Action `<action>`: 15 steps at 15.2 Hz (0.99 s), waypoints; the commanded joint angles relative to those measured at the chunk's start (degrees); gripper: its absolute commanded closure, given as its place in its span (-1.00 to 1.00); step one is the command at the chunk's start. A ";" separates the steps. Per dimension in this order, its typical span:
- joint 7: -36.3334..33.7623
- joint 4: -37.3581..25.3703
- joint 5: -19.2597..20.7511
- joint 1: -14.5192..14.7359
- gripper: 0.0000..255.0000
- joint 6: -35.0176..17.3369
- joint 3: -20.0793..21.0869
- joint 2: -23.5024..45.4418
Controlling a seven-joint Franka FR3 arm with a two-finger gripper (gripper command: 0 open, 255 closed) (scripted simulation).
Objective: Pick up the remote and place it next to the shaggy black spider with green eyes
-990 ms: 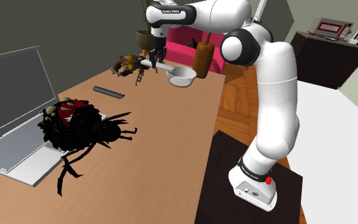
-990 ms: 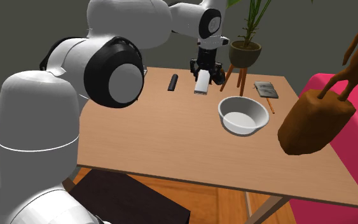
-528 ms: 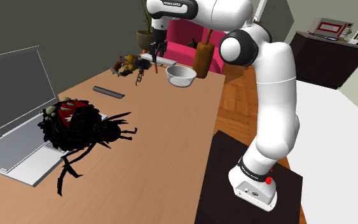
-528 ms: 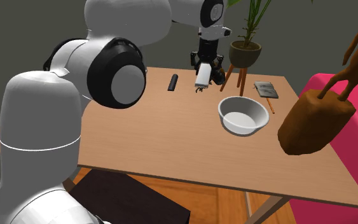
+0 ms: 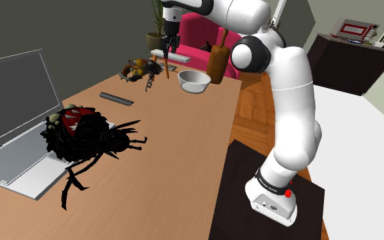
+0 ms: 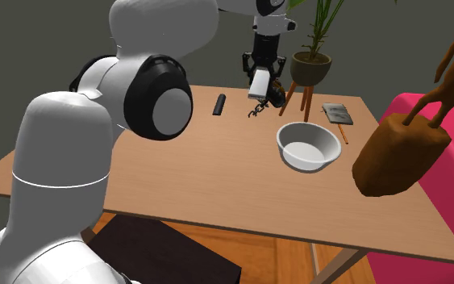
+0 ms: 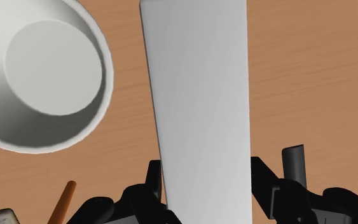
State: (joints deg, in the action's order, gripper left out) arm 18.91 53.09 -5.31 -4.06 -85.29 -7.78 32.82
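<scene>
Our claw (image 6: 261, 74) tight around the white remote (image 6: 257, 83), higher over the wooden surface (image 6: 217, 177) than a second ago; pink sofa (image 6: 452, 219) beyond.

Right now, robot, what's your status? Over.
Tool shut on flat white rectangular remote, held above wooden table. Shaggy black spider by grey laptop, far off. Slim dark bar lies between.
</scene>
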 commanded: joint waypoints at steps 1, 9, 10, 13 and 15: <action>-0.14 -3.46 -0.11 -0.21 1.00 2.41 0.06 1.05; -1.48 -1.09 -0.11 2.01 1.00 4.11 -0.81 -3.01; -2.27 4.47 0.48 3.10 1.00 2.01 -0.58 -6.50; -4.90 16.79 1.75 6.09 1.00 -2.28 -0.07 -14.66; -6.87 23.10 2.47 7.77 1.00 -4.24 0.53 -19.10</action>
State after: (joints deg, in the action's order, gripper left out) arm 13.50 72.17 -3.32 2.49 -88.11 -7.66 16.40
